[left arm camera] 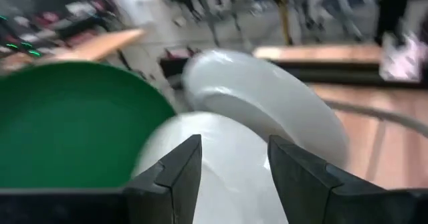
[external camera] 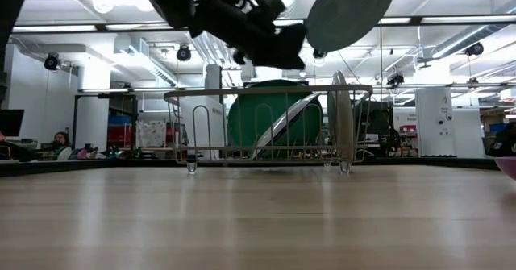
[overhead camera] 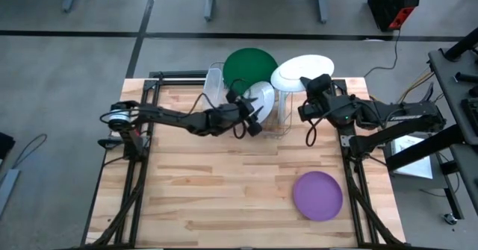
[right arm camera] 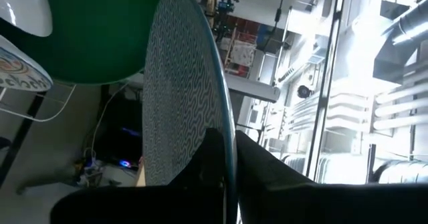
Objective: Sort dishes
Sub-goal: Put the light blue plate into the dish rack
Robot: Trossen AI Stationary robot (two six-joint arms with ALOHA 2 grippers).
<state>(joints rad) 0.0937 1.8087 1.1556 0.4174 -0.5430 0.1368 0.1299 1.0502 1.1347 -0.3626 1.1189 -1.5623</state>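
A wire dish rack [overhead camera: 258, 114] stands at the table's far middle. In it a dark green plate [overhead camera: 250, 66] stands on edge at the far side. A pale plate [overhead camera: 261, 98] leans in the wires, and another plate [external camera: 339, 123] stands upright. My left gripper [overhead camera: 254, 121] hovers open just above the leaning pale plate [left arm camera: 214, 164], touching nothing. My right gripper [overhead camera: 308, 83] is shut on a blue-and-white patterned plate [overhead camera: 301, 71] with a pale back, held above the rack's right end. A purple plate [overhead camera: 317, 195] lies flat at the near right. My right gripper pinches the patterned plate's rim [right arm camera: 227, 134] between its two fingers, one on the patterned face and one on the back. The fingers come from the table's right side. The plate is lifted clear above the rack [external camera: 347, 12], tilted with its pale back up.
A clear plastic tub [overhead camera: 214, 86] sits against the rack's left side. Bare wood stretches across the near left and middle of the table [overhead camera: 209, 198]. Black frame rails [overhead camera: 134, 175] run along both side edges.
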